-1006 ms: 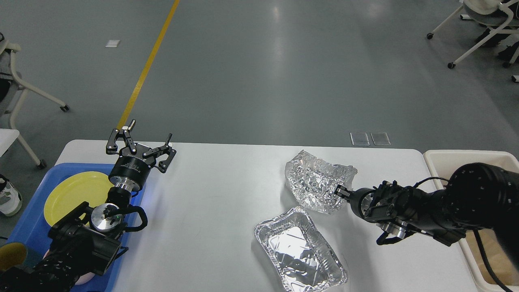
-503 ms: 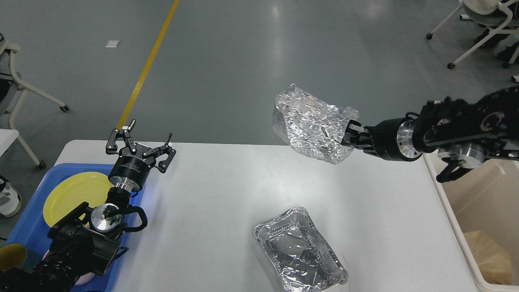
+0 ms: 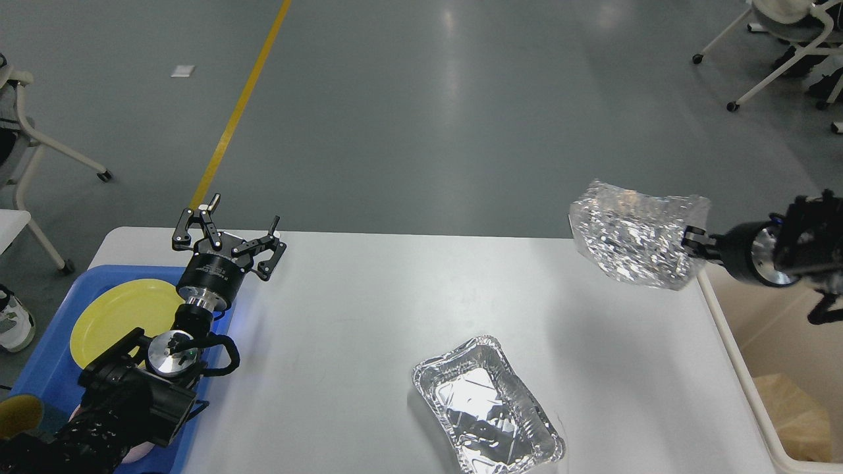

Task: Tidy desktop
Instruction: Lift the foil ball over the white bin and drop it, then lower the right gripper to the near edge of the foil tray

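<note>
Right gripper (image 3: 691,238) pinches just one edge of the crumpled foil (image 3: 632,242), held above the desktop (image 3: 395,316) corner beside the bin (image 3: 744,368). Thin grip: foil may tear or drop short. Left gripper (image 3: 227,240) is spread wide, empty.

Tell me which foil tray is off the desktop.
The crumpled foil tray, held in the right gripper by the bin; the flat one lies on the desktop.

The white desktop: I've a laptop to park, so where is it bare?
The large white desktop is bare from the blue plastic tray across to the rectangular foil tray, and along the far edge. It is crowded only at the blue tray and the foil tray.
</note>
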